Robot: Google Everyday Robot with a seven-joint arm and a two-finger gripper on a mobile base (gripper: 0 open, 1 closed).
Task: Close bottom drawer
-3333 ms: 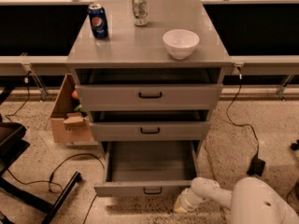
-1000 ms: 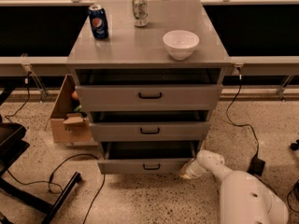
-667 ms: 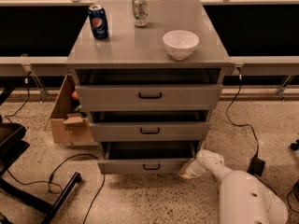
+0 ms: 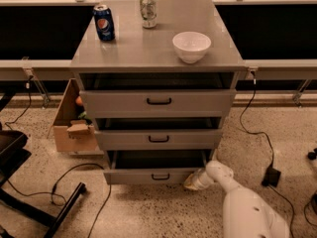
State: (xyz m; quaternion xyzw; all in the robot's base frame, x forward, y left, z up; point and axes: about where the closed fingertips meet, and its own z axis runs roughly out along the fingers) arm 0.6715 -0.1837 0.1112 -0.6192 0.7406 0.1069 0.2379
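The bottom drawer [image 4: 148, 175] is the lowest of three grey drawers in the cabinet. It stands slightly pulled out, with a dark gap above its flat front and a small black handle [image 4: 160, 176] in the middle. My gripper [image 4: 192, 182] sits at the end of the white arm, pressed against the right end of the drawer front, low near the floor.
The middle drawer [image 4: 158, 139] and top drawer [image 4: 158, 102] are also a little ajar. On the cabinet top stand a white bowl [image 4: 191, 46], a blue can [image 4: 104, 22] and a silver can [image 4: 147, 4]. A cardboard box [image 4: 74, 125] sits left; cables and a chair base [image 4: 59, 209] lie on the floor.
The bottom drawer has slid from far out to nearly in, with my gripper following its front toward the cabinet. Over the last second there is hardly any movement.
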